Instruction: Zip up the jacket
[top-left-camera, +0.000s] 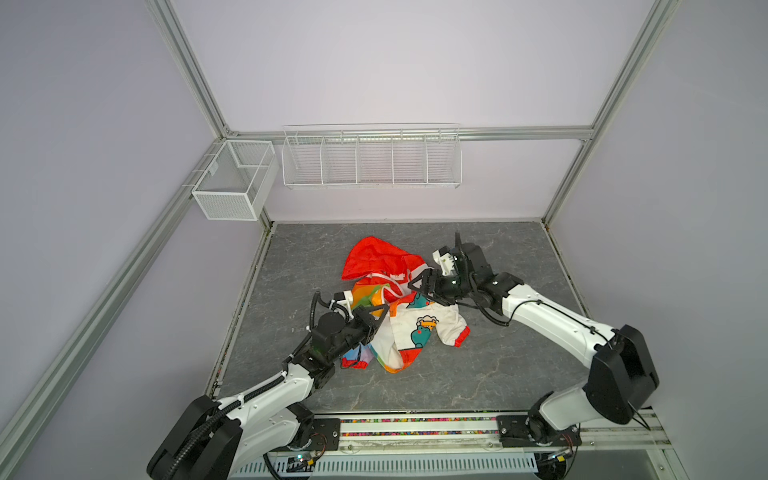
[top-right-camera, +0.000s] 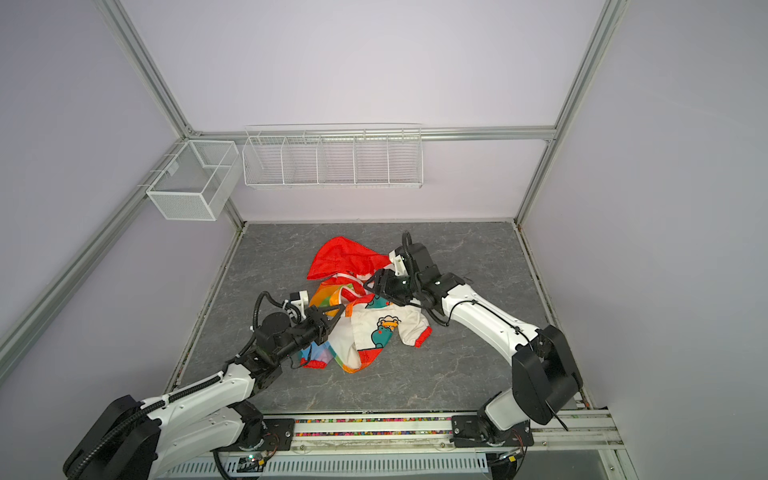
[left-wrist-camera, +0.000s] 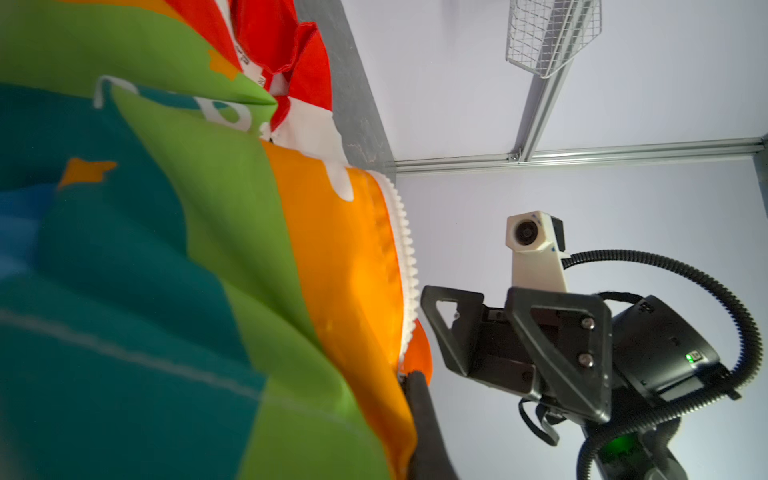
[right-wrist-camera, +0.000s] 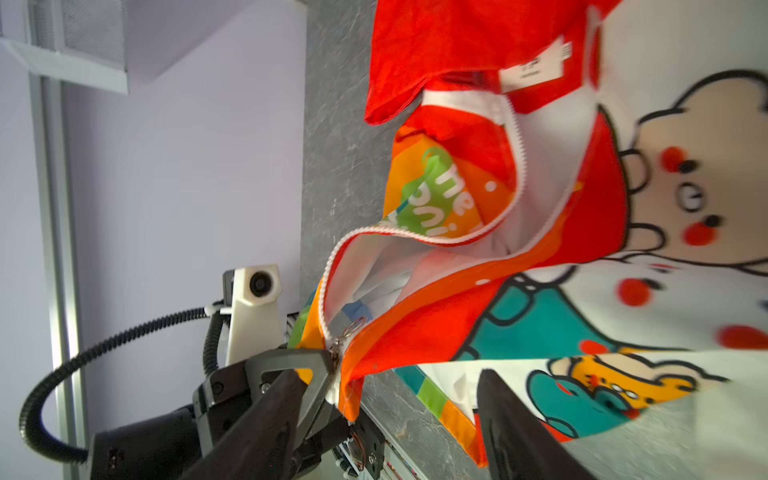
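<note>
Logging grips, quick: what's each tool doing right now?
Left tool: closed on the jacket at its zipper.
Right tool: open, holding nothing.

White lettering "me" on the jacket (right-wrist-camera: 519, 270) (neck label (right-wrist-camera: 532, 70) print too blurred)

Grey marbled tabletop (top-left-camera: 498, 374), lilac walls (top-left-camera: 395, 62), aluminium frame (top-left-camera: 199, 70). White mesh basket (top-left-camera: 232, 183) hangs at the back-left corner. White wire rack (top-left-camera: 372, 160), five bays, on the back wall. Front rail (top-left-camera: 415, 428) carries multicoloured specks, possibly beads.
</note>
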